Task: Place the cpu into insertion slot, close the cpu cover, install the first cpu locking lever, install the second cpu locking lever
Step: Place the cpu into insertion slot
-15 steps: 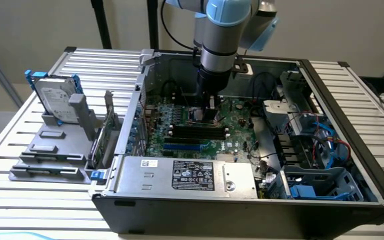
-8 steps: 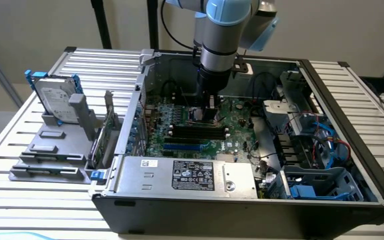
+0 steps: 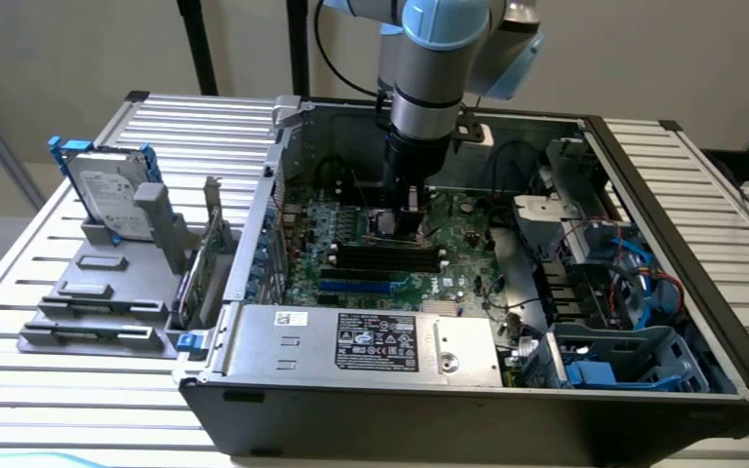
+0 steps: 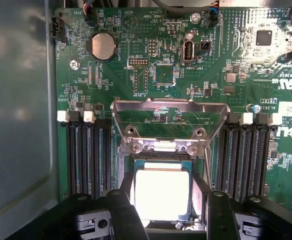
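Ribbed silvery aluminium is making up the table (image 3: 75,390) here, with long slats running across it and a plain beige wall (image 3: 62,49) sitting behind. A big black metal PC case (image 3: 479,429) is lying on its side on those slats with the panel off, so you're looking straight down into it. The grey-and-blue robot arm (image 3: 433,58), all smooth round joints, is reaching down into the case, and its gripper (image 3: 401,210) is hanging right over the middle of the green circuit board (image 4: 226,55). A dull grey power-supply box (image 3: 362,341) with a black label is sitting along the near edge of the case. Out on the table at the exterior view's left, a shiny hard drive (image 3: 101,195) is standing upright in a matte grey plastic rack (image 3: 101,292) with blue clips. In the wrist view, long black memory slots (image 4: 83,155) with white latches are flanking the socket area on both sides. The cpu cover (image 4: 169,104), a thin shiny steel frame with a cut-out middle, is standing flipped up and open, with the board showing through it. The insertion slot (image 4: 158,156) is showing as a black square edge just beside the cover's screwed-down end. The cpu (image 4: 162,192) is lying flat in it, its pale metal face glaring bright. The black fingers (image 4: 121,215) are spread wide and straddling the cpu, one on each side, with a gap showing on at least one side, so they're gripping nothing. A round silvery coin cell (image 4: 102,46) is sitting beyond the cover, well apart from the socket.
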You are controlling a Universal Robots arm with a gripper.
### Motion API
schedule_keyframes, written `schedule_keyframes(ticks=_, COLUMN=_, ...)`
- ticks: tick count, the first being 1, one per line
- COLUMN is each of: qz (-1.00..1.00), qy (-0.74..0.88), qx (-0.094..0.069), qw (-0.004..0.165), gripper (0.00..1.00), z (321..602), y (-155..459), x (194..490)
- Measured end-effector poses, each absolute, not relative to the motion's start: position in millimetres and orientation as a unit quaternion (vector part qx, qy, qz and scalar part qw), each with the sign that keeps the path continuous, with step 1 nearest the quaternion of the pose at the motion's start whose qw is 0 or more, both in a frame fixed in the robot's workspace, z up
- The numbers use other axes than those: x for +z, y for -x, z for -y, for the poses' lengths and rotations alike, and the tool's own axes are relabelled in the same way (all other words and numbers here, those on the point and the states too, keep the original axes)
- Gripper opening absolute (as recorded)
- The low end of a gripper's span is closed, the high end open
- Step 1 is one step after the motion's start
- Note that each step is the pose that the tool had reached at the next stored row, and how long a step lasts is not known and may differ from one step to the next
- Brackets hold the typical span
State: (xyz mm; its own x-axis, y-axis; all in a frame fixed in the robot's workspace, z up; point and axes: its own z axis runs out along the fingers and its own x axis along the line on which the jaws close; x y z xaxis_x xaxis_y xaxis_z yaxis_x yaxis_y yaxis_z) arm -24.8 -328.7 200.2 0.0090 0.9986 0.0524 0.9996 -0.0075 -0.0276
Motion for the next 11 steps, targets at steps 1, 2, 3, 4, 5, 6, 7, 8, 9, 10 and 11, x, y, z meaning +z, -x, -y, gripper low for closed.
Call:
schedule_keyframes(ticks=1, qz=0.704, qy=0.710, qx=-0.009, qw=0.028, gripper=0.54, z=328.7, y=24.8, x=200.0)
schedule_keyframes(ticks=2, qz=0.704, qy=0.710, qx=-0.009, qw=0.028, gripper=0.54, z=328.7, y=24.8, x=199.9)
schedule_keyframes(ticks=3, qz=0.704, qy=0.710, qx=-0.009, qw=0.028, gripper=0.54, z=328.7, y=24.8, x=199.7)
schedule_keyframes(ticks=4, qz=0.704, qy=0.710, qx=-0.009, qw=0.028, gripper=0.54, z=328.7, y=24.8, x=199.4)
schedule_keyframes(ticks=5, qz=0.703, qy=0.710, qx=-0.009, qw=0.028, gripper=0.54, z=328.7, y=24.8, x=199.3)
schedule_keyframes(ticks=6, qz=0.703, qy=0.710, qx=-0.009, qw=0.028, gripper=0.54, z=328.7, y=24.8, x=199.2)
schedule_keyframes(ticks=7, qz=0.703, qy=0.710, qx=-0.009, qw=0.028, gripper=0.54, z=328.7, y=24.8, x=199.0)
schedule_keyframes(ticks=8, qz=0.703, qy=0.710, qx=-0.009, qw=0.028, gripper=0.54, z=328.7, y=24.7, x=199.0)
schedule_keyframes(ticks=9, qz=0.703, qy=0.710, qx=-0.009, qw=0.028, gripper=0.54, z=328.7, y=24.7, x=198.9)
schedule_keyframes(ticks=10, qz=0.703, qy=0.711, qx=-0.008, qw=0.028, gripper=0.54, z=328.7, y=24.7, x=198.9)
schedule_keyframes(ticks=11, qz=0.703, qy=0.711, qx=-0.008, qw=0.028, gripper=0.54, z=328.7, y=24.6, x=198.8)
